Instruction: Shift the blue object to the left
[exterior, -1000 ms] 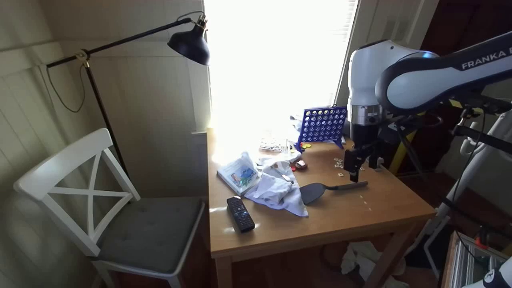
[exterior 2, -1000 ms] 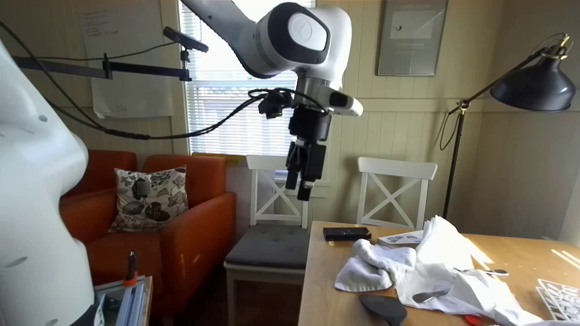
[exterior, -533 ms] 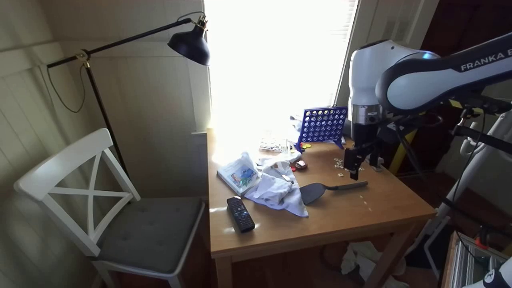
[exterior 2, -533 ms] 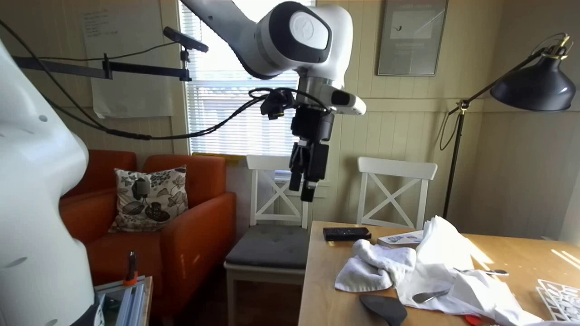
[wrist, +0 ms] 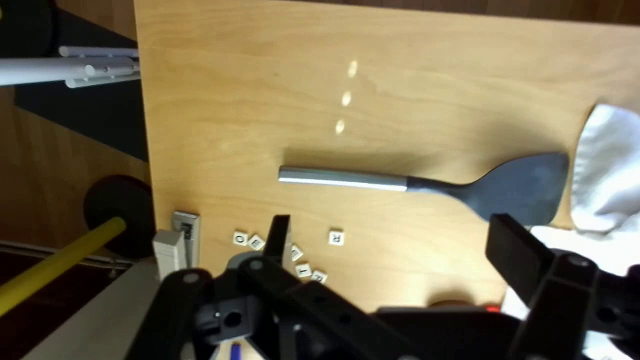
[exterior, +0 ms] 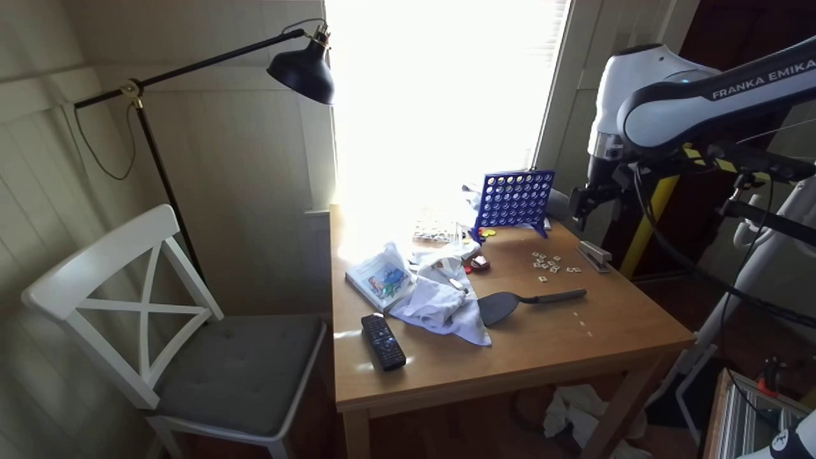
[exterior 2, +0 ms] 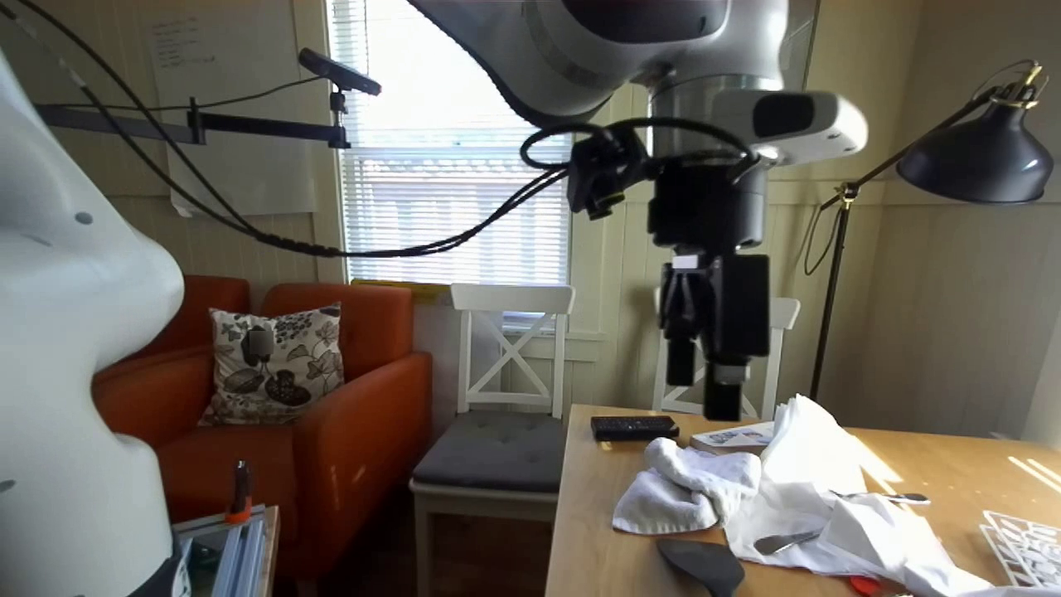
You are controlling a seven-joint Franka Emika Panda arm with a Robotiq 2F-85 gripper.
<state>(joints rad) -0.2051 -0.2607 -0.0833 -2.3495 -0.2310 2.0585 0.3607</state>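
Operator: State of the gripper [wrist: 390,229] and target?

Technician: Jaws wide apart, holding nothing. The blue Connect Four grid [exterior: 515,199] stands upright on the table [exterior: 542,344], near the window [exterior: 440,95].

Operator: Probable faults?

Technician: Tipping, if contact is made high; the grid looks tall and thin on its feet. Jamming, if a foot drags against the yellow game pieces [exterior: 488,233] near it during the slide.

In an exterior view, the game grid [exterior: 515,199] is set on the tabletop [exterior: 535,341] behind the letter tiles [exterior: 554,269]. The stapler [exterior: 595,256] is placed right of them, the spatula [exterior: 498,308] laid before them, just right of the cloth [exterior: 440,303]. The book [exterior: 376,280] is set left of the cloth, the remote [exterior: 383,342] before the book.
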